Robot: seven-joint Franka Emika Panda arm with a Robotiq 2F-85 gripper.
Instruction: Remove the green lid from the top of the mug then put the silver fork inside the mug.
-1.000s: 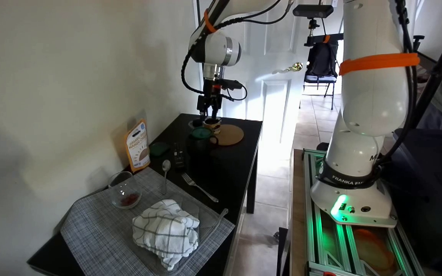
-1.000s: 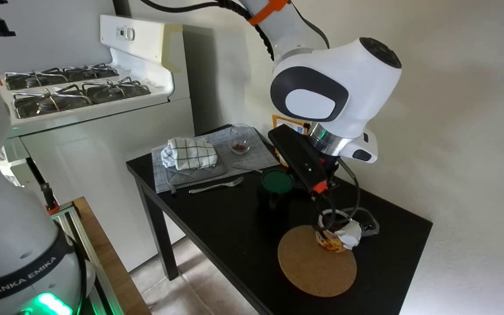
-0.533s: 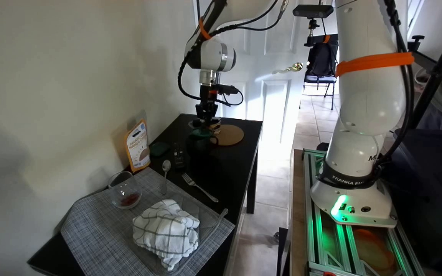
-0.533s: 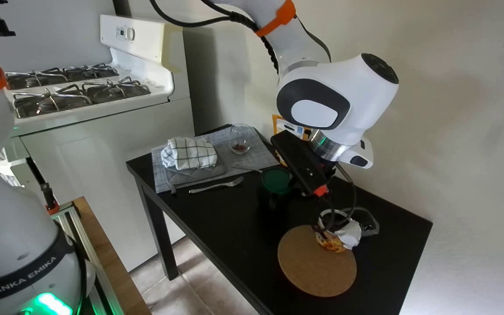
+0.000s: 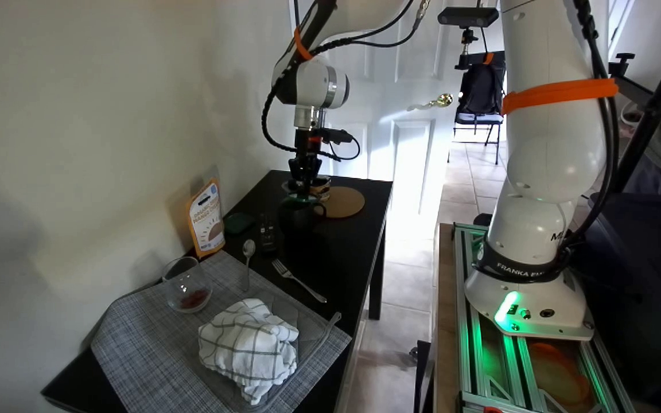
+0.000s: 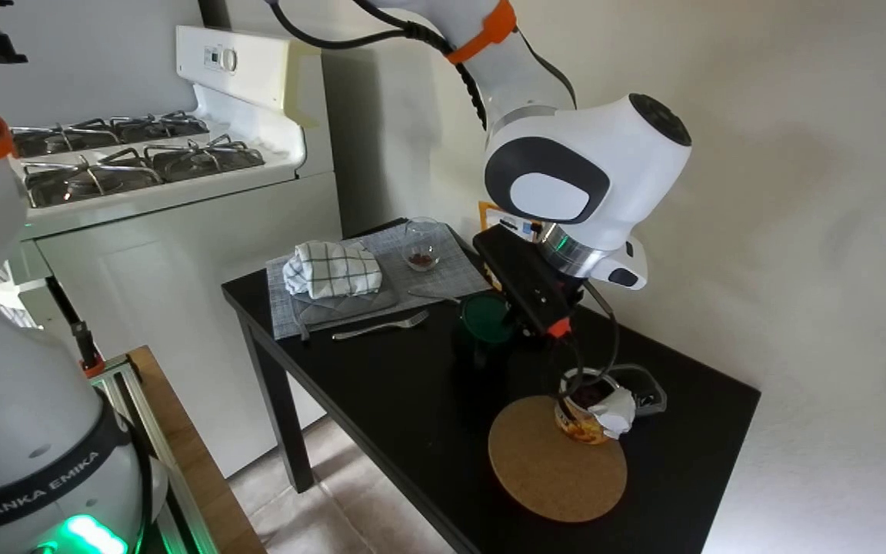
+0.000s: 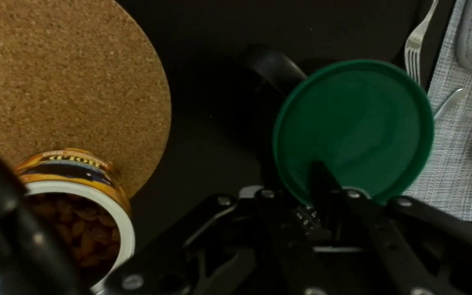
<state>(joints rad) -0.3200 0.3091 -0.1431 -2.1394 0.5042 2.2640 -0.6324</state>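
The green lid (image 7: 359, 127) sits on the dark mug (image 5: 296, 219), whose handle points toward the cork disc; the mug stands upright on the black table. My gripper (image 7: 297, 184) is at the lid's edge with its jaws narrowed. A slim gap shows between the fingers, and the lid's rim crosses it. One finger (image 7: 324, 178) overlaps the lid's top, the other lies just outside the rim against dark background. Whether the pads touch the lid cannot be made out. The silver fork (image 5: 299, 281) lies on the bare table, its tines toward the mug.
A cork disc (image 6: 558, 462) and an opened tub (image 7: 72, 164) of dried fruit stand close to the mug. Nearby lie a black remote (image 5: 267, 232), a spoon (image 5: 248, 249) and a dark green round object (image 5: 238, 222). A pouch (image 5: 206, 218), glass bowl (image 5: 187, 287) and checked cloth (image 5: 249, 347) are farther off.
My gripper has come down from beyond the mug to the lid's edge, and its jaws have drawn much closer together. Lid, mug and fork have not visibly moved.
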